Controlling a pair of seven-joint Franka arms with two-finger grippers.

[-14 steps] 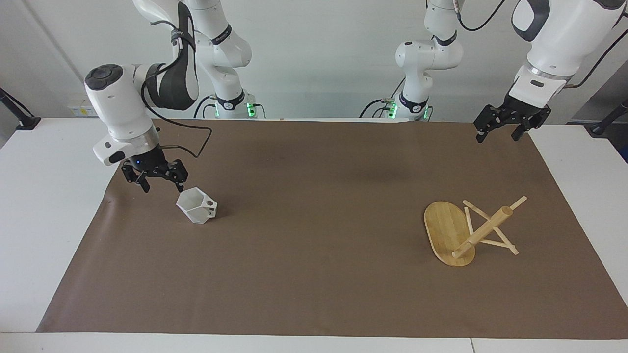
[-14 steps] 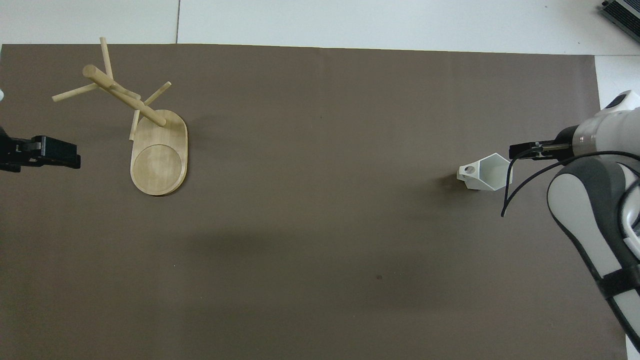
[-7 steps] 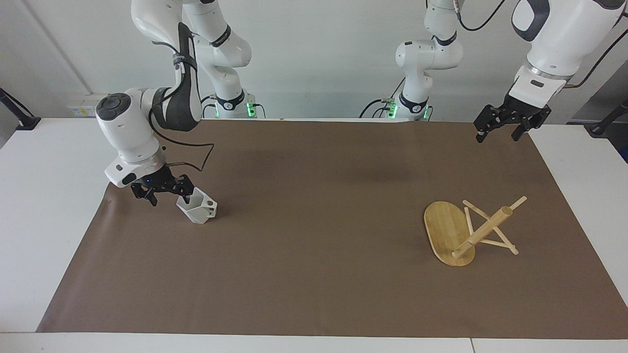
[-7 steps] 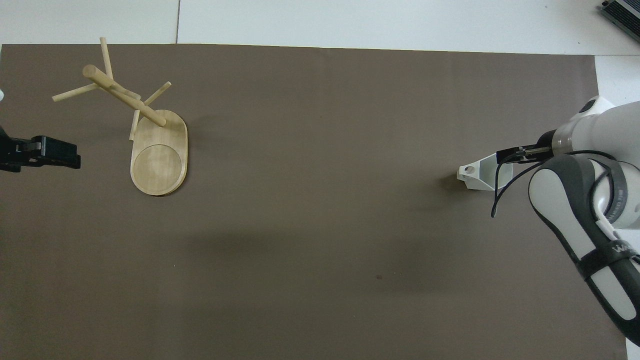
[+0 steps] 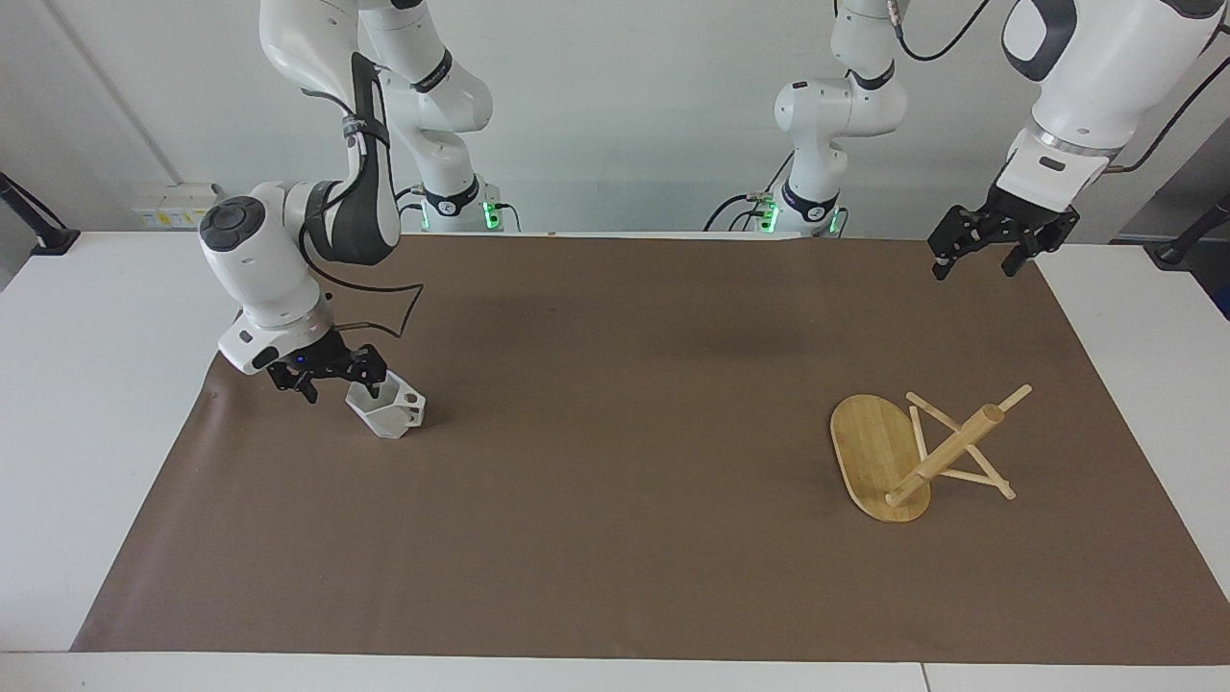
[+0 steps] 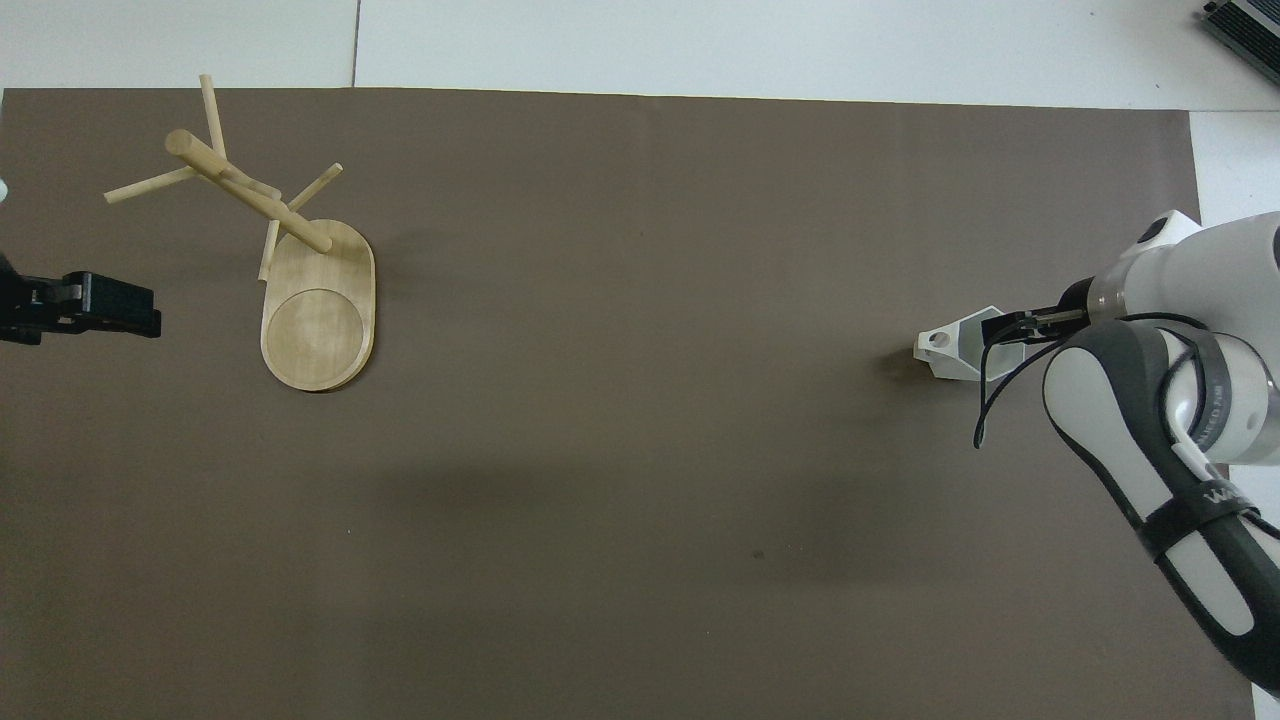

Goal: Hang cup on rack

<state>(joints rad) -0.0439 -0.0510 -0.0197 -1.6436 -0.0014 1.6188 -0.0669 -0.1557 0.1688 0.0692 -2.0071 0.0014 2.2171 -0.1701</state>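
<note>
Right gripper spreads wide at the rim of the one white mug; left gripper waits open above the mat, one bamboo mug tree standing.

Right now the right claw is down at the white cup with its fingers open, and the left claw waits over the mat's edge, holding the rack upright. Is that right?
Not quite. The rack is upright but not held: the facing view shows it standing on the mat, apart from the left claw. The rest stands: the right claw is down at the cup, open.
</note>
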